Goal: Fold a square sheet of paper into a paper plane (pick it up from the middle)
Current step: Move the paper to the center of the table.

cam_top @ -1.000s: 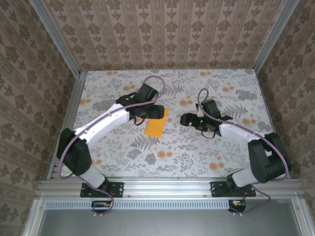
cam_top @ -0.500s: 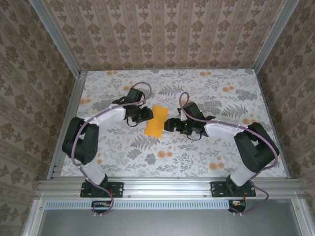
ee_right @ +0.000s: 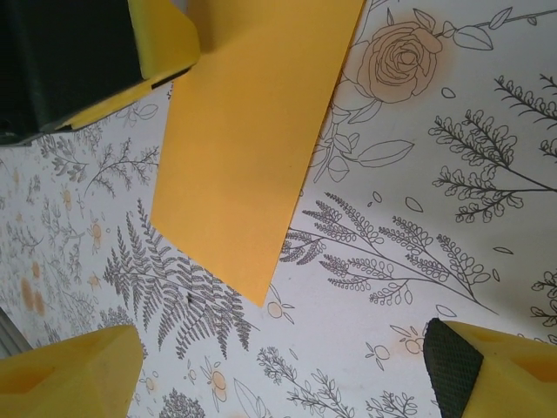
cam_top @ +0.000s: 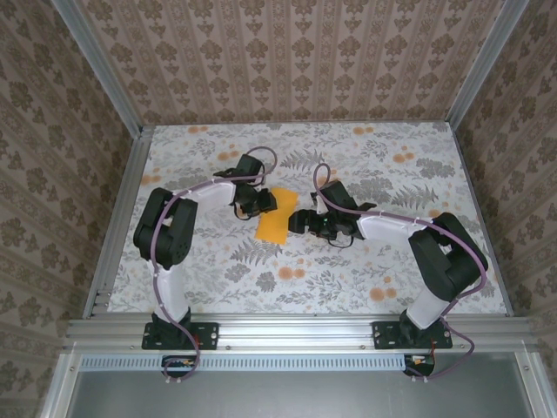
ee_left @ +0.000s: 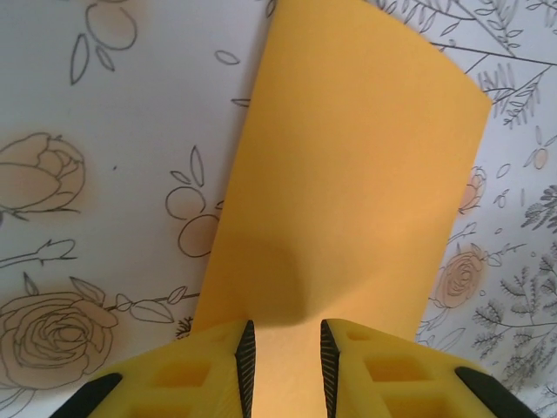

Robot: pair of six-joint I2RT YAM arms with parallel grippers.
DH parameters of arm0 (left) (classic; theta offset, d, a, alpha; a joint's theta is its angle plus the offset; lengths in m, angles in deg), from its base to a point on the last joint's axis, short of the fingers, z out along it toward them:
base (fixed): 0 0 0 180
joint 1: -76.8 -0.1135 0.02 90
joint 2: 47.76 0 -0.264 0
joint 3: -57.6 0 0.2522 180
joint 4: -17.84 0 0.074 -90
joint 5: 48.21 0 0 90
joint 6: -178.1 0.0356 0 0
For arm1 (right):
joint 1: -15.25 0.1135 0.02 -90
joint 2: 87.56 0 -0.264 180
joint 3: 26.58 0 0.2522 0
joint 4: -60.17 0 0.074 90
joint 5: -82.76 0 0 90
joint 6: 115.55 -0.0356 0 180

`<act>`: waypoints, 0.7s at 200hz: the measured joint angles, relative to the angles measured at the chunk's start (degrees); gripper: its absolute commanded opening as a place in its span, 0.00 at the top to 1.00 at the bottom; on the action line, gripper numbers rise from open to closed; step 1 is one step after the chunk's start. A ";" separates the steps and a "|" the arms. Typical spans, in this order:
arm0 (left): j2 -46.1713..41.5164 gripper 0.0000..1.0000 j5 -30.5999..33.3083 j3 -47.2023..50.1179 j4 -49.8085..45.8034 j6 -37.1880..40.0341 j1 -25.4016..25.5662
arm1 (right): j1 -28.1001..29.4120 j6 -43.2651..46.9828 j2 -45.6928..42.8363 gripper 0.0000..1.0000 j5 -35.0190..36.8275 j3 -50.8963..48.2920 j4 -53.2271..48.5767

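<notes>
The square sheet of paper [cam_top: 273, 222] lies on the floral table as a bright orange-yellow oblong, folded narrower than a square. My left gripper [cam_top: 264, 202] sits at its far left end. In the left wrist view the sheet of paper [ee_left: 348, 157] runs between the pads and humps up just ahead of the left gripper [ee_left: 285, 370], whose jaws have closed in on it. My right gripper [cam_top: 297, 221] hovers open at the sheet's right edge. In the right wrist view the paper's [ee_right: 252, 148] near corner lies ahead of the right gripper [ee_right: 270, 374], untouched. The left gripper [ee_right: 104, 52] shows there at top left.
The floral tablecloth [cam_top: 392, 261] covers the whole table. Patterned walls and aluminium posts [cam_top: 104, 83] close in the back and sides. Both arms' elbows are folded near the front rail [cam_top: 287, 326].
The left jaws have narrowed onto the sheet and the left elbow has drawn back. The right gripper has moved left, up to the paper's right edge, staying open.
</notes>
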 measured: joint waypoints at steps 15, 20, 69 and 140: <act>-0.02 0.71 0.83 1.29 0.20 -0.42 0.07 | 0.00 0.00 0.02 0.14 0.00 0.42 -0.85; -0.04 0.71 1.01 1.75 0.24 -0.59 0.07 | 0.00 0.00 0.02 0.14 0.02 0.52 -1.09; -4.50 0.71 4.37 7.28 1.11 -3.76 1.14 | 0.59 0.22 0.02 0.14 0.13 1.22 -3.52; -17.29 0.67 10.75 21.38 0.72 -16.09 6.29 | 5.14 -2.01 -0.22 0.21 1.38 1.25 -7.04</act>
